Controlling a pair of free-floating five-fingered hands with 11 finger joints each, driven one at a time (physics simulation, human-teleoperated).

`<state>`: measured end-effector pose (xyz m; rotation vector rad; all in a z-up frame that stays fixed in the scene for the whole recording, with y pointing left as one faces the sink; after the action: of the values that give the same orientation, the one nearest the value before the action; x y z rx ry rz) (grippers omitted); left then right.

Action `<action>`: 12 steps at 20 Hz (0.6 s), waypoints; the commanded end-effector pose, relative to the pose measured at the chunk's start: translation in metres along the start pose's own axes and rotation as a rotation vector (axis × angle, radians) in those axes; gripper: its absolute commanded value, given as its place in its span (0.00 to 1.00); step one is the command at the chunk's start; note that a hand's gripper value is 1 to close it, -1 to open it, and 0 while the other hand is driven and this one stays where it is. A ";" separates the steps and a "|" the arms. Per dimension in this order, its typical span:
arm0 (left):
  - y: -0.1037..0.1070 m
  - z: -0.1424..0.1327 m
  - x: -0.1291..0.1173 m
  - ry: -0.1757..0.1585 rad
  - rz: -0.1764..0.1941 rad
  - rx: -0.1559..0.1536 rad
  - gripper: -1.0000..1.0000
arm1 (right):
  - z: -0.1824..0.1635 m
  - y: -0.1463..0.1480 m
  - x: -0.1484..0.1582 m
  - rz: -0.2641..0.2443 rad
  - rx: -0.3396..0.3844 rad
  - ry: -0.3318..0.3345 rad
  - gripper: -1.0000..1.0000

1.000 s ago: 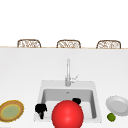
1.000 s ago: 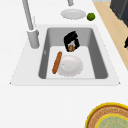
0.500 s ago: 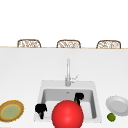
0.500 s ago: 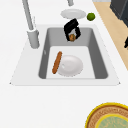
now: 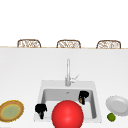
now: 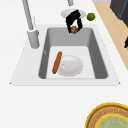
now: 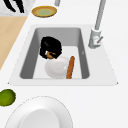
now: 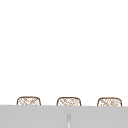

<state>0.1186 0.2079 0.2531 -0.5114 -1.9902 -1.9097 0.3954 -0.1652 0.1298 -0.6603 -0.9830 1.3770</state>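
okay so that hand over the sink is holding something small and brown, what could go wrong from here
1. The right hand is curled round a small brown thing above the sink; a loose grip could drop it.
2. The white plate and the long brown roll lie in the basin near it, so a fall or a low sweep might knock them.
3. The left hand hangs at the sink's front left corner, perhaps in the way of a move across.

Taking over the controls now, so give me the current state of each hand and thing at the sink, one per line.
Right hand: shut on a small brown thing, above the sink's right end.
Left hand: hanging at the sink's front left edge.
White plate: lying flat in the sink.
Brown stick: lying against the plate's edge.
Lime: on the counter.
Faucet: no water seen.
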 end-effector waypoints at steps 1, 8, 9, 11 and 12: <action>0.000 0.000 0.000 0.000 0.000 0.000 0.50 | 0.015 -0.003 -0.018 0.007 0.007 -0.019 1.00; 0.000 0.000 0.000 0.000 0.000 0.000 0.50 | 0.049 -0.029 -0.040 -0.006 -0.011 -0.023 1.00; 0.000 0.000 0.000 0.000 0.000 0.000 0.50 | 0.053 -0.036 -0.043 -0.007 -0.016 -0.018 1.00; 0.000 0.000 0.000 0.000 0.000 0.000 0.50 | 0.063 -0.050 -0.048 -0.008 -0.020 -0.010 1.00; 0.000 0.000 0.000 0.000 0.000 0.000 0.50 | 0.068 -0.055 -0.051 -0.007 -0.015 -0.009 1.00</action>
<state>0.1186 0.2079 0.2531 -0.5114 -1.9902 -1.9097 0.3671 -0.2222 0.1782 -0.6544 -0.9748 1.3815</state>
